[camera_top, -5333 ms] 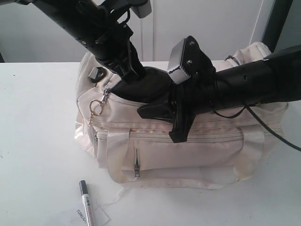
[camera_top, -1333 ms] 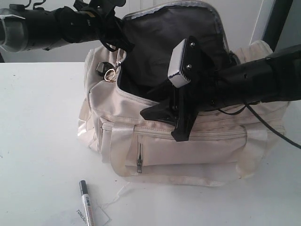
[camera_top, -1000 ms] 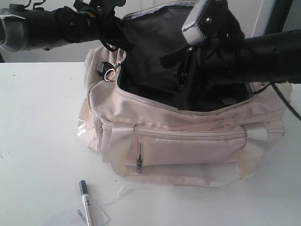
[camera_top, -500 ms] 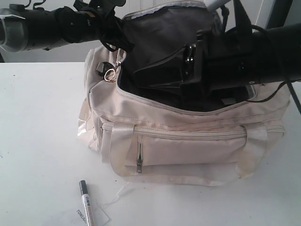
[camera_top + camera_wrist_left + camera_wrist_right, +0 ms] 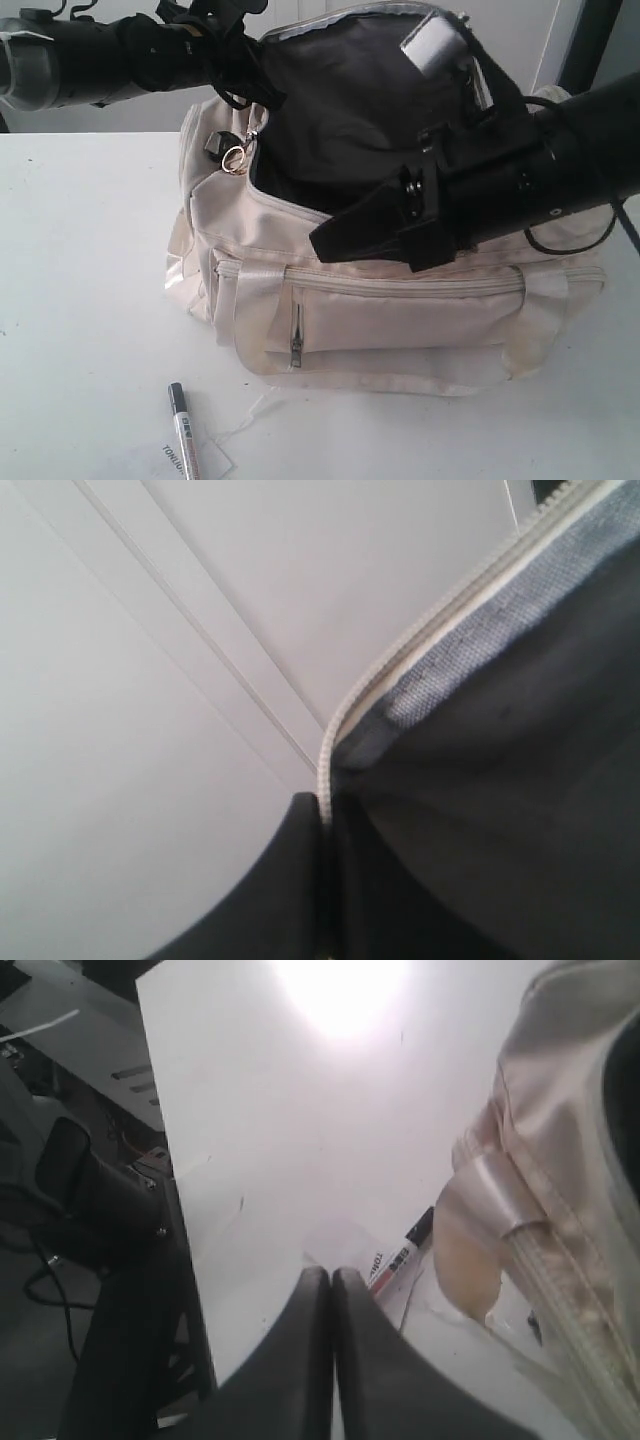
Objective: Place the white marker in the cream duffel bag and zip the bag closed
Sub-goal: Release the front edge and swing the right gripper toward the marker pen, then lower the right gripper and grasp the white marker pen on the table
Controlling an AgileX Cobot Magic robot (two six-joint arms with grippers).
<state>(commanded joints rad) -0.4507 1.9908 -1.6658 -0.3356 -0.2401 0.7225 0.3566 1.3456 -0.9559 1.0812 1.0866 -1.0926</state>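
The white marker (image 5: pixel 184 432) lies on the surface (image 5: pixel 80 300) in front of the cream duffel bag (image 5: pixel 400 320), partly over a flat paper tag (image 5: pixel 200 460), well below and clear of the right gripper (image 5: pixel 325 243), whose fingers (image 5: pixel 330 1360) are pressed together with nothing between them and hang just above the bag's front rim, pointing out toward the marker's side. So the marker is not yet picked up, and by my reading the first step, fetching it, is only about to begin. The bag's main opening stands wide, its dark lining showing; the left gripper (image 5: pixel 215 20) is up at the raised far flap, and its wrist view shows the zip edge close against the fingers, but I cannot tell whether they are closed on it. Left to do: grasp the marker, drop it inside, zip the top. Counted: one marker, one bag, one tag, two grippers.
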